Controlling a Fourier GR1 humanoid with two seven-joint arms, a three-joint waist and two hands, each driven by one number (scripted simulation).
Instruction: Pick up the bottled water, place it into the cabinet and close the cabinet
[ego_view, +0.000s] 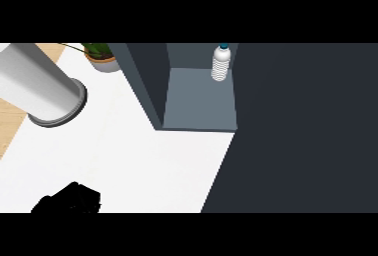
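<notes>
White bench (125, 150), open cabinet (199, 100). Bottle (221, 62) upright at shelf back. Left hand (68, 200) low, fingers unreadable: we cannot tell. Risk: door swing clips bottle, topples it.

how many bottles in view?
1. The bottle stands upright at the back of the open cabinet. The dark panel at right may hide others.
</notes>
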